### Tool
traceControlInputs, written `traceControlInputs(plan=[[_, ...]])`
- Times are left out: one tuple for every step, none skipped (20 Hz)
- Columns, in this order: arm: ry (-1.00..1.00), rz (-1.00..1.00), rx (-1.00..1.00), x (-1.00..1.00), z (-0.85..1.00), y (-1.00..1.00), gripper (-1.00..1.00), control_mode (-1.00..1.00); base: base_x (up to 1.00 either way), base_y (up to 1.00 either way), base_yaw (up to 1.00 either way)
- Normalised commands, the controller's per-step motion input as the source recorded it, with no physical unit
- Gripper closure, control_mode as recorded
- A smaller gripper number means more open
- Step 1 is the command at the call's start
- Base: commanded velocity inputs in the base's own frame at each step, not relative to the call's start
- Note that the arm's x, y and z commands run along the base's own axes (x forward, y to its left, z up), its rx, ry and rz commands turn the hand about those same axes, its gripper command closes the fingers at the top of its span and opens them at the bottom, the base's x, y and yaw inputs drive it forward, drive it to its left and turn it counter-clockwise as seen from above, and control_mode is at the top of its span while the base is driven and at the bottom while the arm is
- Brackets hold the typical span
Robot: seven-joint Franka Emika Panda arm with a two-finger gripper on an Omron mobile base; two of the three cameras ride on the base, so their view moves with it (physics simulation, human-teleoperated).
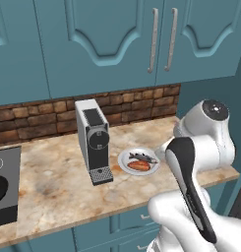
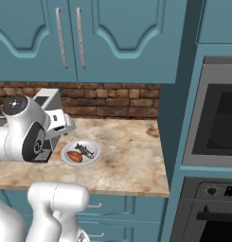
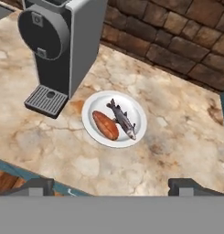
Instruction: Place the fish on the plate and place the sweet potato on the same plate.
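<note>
The plate (image 3: 114, 119) sits on the marbled counter (image 3: 186, 132) just beside the drip tray of a grey coffee machine (image 3: 63, 41), with a brick backsplash (image 3: 177, 41) behind. Both foods lie on the plate side by side and touching: the fish (image 3: 122, 119) runs across its middle, and the sweet potato (image 3: 105, 124) lies on the side nearer the coffee machine. The pincer (image 3: 109, 186) hangs above the counter's front edge, well apart from the plate, its two dark fingertips (image 3: 33, 186) spread wide with nothing between them. From the base views the plate (image 1: 124, 160) (image 2: 91, 158) is seen about midway between the counter's front edge and the backsplash, below teal wall cabinets (image 1: 107, 44).
</note>
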Motion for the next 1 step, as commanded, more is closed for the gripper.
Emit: traceControlInputs(plan=[[-0.19,0.0,0.0,-0.49,0.0,-0.05,-1.0,-1.0,0.0,0.0,0.0]])
